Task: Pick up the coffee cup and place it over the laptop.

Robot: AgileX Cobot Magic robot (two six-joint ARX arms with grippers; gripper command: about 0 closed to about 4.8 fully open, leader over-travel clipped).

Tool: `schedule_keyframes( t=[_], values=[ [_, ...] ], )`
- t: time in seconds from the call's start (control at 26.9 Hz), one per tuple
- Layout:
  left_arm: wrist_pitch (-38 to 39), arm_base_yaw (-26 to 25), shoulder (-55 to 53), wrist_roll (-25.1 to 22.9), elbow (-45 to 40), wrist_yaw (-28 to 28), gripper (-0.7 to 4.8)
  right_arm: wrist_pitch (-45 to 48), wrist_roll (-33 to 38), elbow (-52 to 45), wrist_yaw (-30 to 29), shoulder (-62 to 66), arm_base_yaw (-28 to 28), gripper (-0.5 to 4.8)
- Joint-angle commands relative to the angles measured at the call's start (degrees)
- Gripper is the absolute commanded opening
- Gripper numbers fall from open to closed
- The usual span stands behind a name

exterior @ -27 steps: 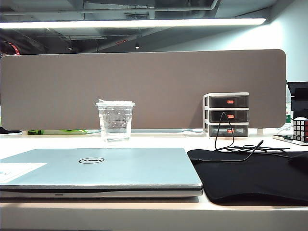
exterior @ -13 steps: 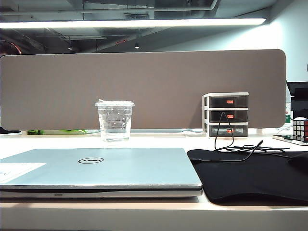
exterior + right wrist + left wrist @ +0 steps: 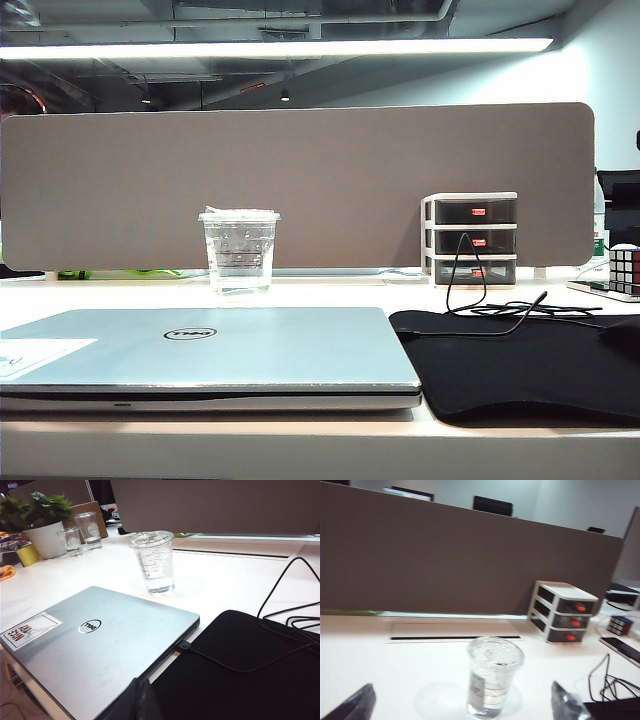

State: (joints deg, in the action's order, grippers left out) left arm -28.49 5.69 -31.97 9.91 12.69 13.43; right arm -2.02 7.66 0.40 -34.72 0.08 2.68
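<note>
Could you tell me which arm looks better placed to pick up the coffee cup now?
Probably the left. Its tool is open, with the coffee cup between its fingers and just ahead. The right tool sits back behind the laptop, farther from the cup.

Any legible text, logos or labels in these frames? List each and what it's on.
"DELL": round dark logo on the lid of the closed silver-grey laptop, also seen in the exterior view.
White sticker at the laptop lid's corner: red print, too small and skewed to read.
Label on the clear ridged plastic coffee cup: blurred, unreadable.
Orange tags on the small three-drawer organiser: too small to read.
</note>
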Motion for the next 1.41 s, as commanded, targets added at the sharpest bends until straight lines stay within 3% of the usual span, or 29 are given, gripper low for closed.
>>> schedule_keyframes(
  t=[0.04, 0.19, 0.26, 0.52, 0.74, 1.08, 1.19, 1.41],
  values=[
    [-7.96, -0.02, -8.5, -1.92, 0.13, 4.11, 4.68, 0.74, 0.04, -0.35, -0.17, -0.11, 0.04, -0.05],
    [-18.12, 0.0, -20.46, -2.45, 0.17, 6.34, 4.79, 0.66, 0.04, -0.35, -0.2, -0.11, 0.04, -0.05],
    [-25.57, -0.02, -32.85, -2.43, 1.79, 6.93, 4.79, 0.55, 0.04, -0.35, -0.17, -0.11, 0.04, -0.05],
    [-31.87, 0.0, -50.88, -2.86, 9.38, 13.79, 4.79, 0.5, 0.04, -0.35, -0.17, -0.11, 0.04, -0.05],
    [-31.82, 0.0, -59.84, -6.78, 16.55, 17.97, 4.79, 0.5, 0.04, -0.35, -0.17, -0.11, 0.02, -0.05],
    [-31.3, 0.0, -71.47, -9.31, 24.76, 21.99, 4.79, 0.46, 0.04, -0.35, -0.39, -0.11, 0.04, -0.05],
    [-31.15, 0.0, -76.74, -9.75, 28.96, 26.6, 4.79, 0.26, 0.04, -0.35, -0.42, -0.11, 0.04, -0.05],
    [-29.77, 0.0, -83.19, -10.78, 34.95, 28.26, 4.79, -1.44, 0.04, -0.37, -0.42, -0.11, 0.04, -0.05]
  ],
)
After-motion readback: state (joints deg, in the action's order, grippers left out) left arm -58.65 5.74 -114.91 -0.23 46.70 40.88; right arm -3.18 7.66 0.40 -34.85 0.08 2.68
